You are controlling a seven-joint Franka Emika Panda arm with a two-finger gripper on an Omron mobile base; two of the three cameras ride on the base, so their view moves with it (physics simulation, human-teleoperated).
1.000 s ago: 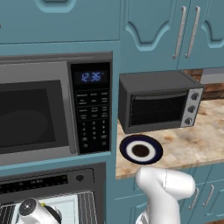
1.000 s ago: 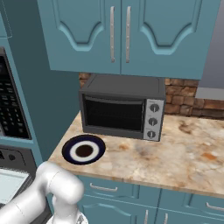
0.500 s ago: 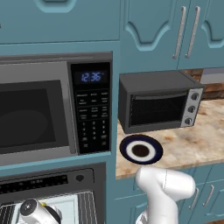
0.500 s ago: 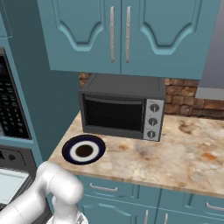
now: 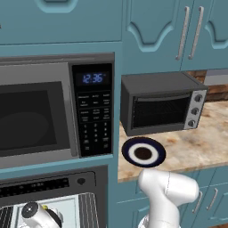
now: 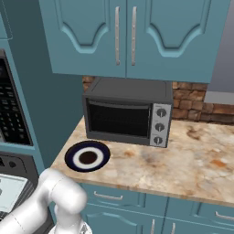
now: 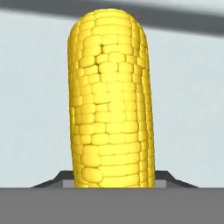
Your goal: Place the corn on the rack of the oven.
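Observation:
The corn (image 7: pixel 111 100), a bright yellow cob, stands close up in the hand view against the rack's pale tray (image 7: pixel 188 96). My gripper (image 7: pixel 114 183) is shut on the corn, its dark fingertips (image 7: pixel 61 178) pressing the cob's lower sides. In the left base view my hand (image 5: pixel 39 215) hangs low over the pale tray (image 5: pixel 69 205) and the dark rack wires (image 5: pixel 89 208) inside the open oven, below its black control strip (image 5: pixel 42 187). The cob itself is mostly hidden there behind the hand. The right base view catches the tray (image 6: pixel 10 191) at its left edge.
A microwave (image 5: pixel 53 109) with a blue clock sits above the oven. On the counter (image 6: pixel 192 160) to the right stand a black toaster oven (image 6: pixel 125 116) and a dark-rimmed plate (image 6: pixel 87 156). Teal cabinets hang above.

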